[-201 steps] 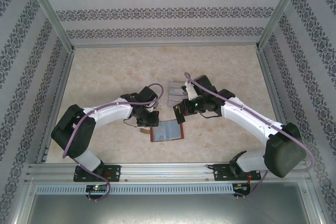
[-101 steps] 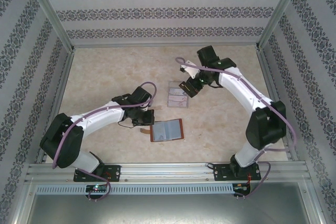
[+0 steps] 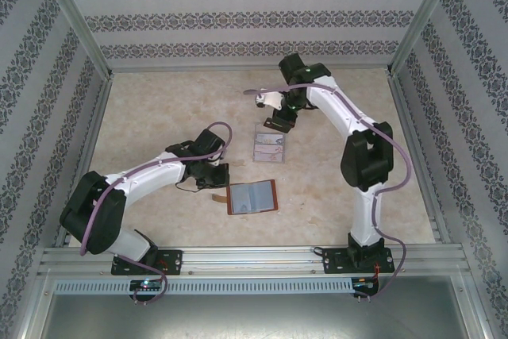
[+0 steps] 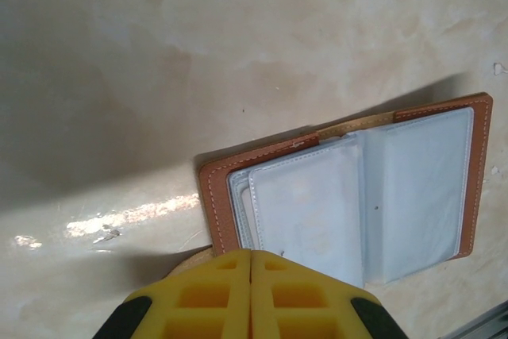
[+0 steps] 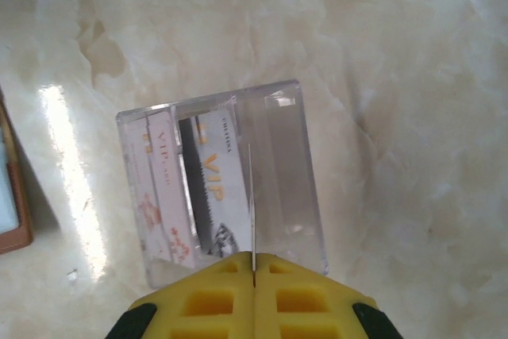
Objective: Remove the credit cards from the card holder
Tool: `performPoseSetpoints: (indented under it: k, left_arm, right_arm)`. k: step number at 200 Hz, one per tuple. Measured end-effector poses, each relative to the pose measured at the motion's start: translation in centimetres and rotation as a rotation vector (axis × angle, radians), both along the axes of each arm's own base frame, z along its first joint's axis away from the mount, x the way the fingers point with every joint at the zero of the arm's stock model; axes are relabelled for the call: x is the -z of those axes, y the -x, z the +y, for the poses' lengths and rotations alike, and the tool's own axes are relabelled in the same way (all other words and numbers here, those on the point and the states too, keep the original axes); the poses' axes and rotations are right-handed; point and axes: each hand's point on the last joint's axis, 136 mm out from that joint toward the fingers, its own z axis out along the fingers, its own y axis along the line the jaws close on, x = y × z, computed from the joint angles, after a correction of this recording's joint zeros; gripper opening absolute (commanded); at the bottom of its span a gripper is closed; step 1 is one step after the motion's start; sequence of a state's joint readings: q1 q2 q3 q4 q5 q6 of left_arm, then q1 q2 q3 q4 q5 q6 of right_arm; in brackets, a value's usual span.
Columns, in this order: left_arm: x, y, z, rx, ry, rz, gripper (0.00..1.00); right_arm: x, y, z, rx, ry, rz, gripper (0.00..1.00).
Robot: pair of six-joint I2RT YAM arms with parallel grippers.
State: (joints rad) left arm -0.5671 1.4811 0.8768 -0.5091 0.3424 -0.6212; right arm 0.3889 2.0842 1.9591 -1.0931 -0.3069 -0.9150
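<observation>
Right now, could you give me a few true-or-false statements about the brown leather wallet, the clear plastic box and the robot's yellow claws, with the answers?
1. The reddish-brown leather card holder lies open on the pale marbled table. True.
2. The clear plastic tray is empty. False: credit cards printed VIP lie in it.
3. The right gripper stands wide open. False: it is shut on a thin card, seen edge-on above the tray.
4. The left gripper is shut, right at the card holder's edge. True.
5. The tray sits on top of the card holder. False: they lie apart on the table.
</observation>
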Motion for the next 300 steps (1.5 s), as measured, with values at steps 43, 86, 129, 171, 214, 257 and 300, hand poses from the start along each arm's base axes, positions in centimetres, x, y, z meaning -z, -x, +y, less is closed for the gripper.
performPoseSetpoints:
  k: [43,86,129,171,214,257,300]
  left_arm:
    - [0.0,-0.2,0.3,-0.011,0.000,0.000,0.07]
    - [0.0,-0.5,0.6,-0.024,0.003,0.003,0.07]
    - [0.2,-0.7,1.1,-0.041,0.002,0.010,0.07]
    - [0.8,-0.3,1.7,-0.043,-0.008,0.026,0.06]
    - [0.9,-0.1,1.8,-0.045,-0.006,0.033,0.07]
    - [0.8,-0.1,1.8,-0.045,-0.003,0.028,0.07]
    - [0.7,-0.1,1.8,-0.044,0.000,0.029,0.07]
  right_arm:
    - [1.2,-1.5,1.2,-0.074,0.039,0.013,0.00]
    - [2.8,-1.2,2.4,-0.137,0.065,0.055,0.00]
    - [3.5,-1.0,2.5,-0.149,0.089,0.087,0.00]
    - [4.3,-0.3,1.8,-0.148,0.123,0.132,0.00]
    - [4.9,-0.1,1.5,-0.139,0.145,0.154,0.00]
    - [4.9,-0.2,1.3,-0.129,0.154,0.153,0.00]
    - [5.0,0.1,1.1,-0.131,0.163,0.164,0.08]
